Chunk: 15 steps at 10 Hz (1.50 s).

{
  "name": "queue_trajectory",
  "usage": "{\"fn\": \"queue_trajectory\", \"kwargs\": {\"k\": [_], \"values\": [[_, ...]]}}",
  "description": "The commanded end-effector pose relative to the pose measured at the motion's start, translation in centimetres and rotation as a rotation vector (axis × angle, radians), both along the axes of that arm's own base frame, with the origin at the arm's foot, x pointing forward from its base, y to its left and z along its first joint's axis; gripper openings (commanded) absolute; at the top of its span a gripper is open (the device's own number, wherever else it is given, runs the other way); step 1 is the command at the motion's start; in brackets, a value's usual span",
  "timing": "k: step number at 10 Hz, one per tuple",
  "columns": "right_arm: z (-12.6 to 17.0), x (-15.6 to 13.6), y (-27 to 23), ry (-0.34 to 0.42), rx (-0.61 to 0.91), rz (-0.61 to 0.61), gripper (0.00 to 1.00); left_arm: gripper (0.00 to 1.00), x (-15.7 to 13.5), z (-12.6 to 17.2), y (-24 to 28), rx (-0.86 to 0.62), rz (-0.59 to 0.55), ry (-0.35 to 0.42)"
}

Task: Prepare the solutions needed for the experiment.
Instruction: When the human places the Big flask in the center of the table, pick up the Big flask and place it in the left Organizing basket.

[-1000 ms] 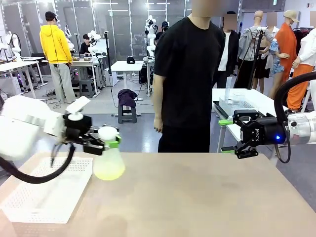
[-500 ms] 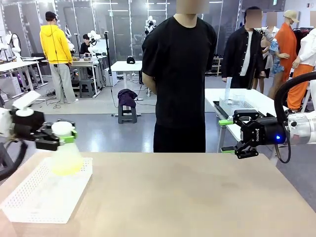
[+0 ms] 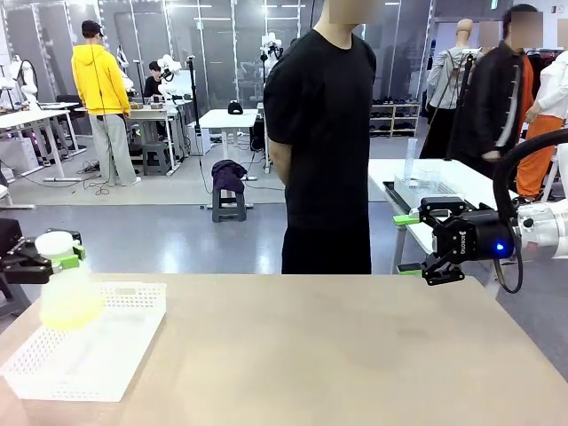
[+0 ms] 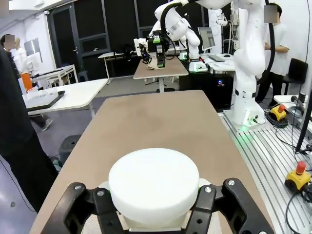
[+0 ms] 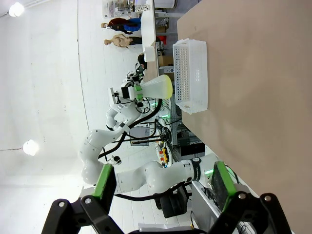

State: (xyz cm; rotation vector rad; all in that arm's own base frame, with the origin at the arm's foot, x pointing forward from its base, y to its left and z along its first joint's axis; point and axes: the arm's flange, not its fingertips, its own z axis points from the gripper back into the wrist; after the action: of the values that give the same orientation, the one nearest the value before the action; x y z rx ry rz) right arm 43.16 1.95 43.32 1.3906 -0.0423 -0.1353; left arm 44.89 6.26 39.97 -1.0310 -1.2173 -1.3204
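Front view: left hand, clenched on the flask, has moved left over the tray.

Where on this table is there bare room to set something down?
The tabletop is bare from the white basket across to the right edge below the right gripper. The crowded spot is the left end, where the flask hangs above the basket.

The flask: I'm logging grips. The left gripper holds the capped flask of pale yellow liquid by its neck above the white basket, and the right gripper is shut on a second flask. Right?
Not quite: the right gripper is open and holds nothing, as the front view shows. The left gripper does hold the flask by its neck above the white basket.
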Motion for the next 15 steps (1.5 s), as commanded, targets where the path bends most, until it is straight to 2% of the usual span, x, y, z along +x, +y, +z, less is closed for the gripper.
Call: {"fn": "queue_trajectory", "kwargs": {"k": [1, 7, 15], "values": [[0.1, 0.0, 0.1, -0.005, 0.000, -0.003, 1.00, 0.00, 1.4, -1.3, 0.6, -0.012, -0.063, -0.022], [0.1, 0.0, 0.1, -0.005, 0.000, -0.003, 1.00, 0.00, 3.6, -6.7, 0.1, -0.072, -0.110, 0.019], [0.1, 0.0, 0.1, -0.005, 0.000, -0.003, 1.00, 0.00, 5.4, -10.6, -1.6, -0.030, -0.118, 0.035]]}}
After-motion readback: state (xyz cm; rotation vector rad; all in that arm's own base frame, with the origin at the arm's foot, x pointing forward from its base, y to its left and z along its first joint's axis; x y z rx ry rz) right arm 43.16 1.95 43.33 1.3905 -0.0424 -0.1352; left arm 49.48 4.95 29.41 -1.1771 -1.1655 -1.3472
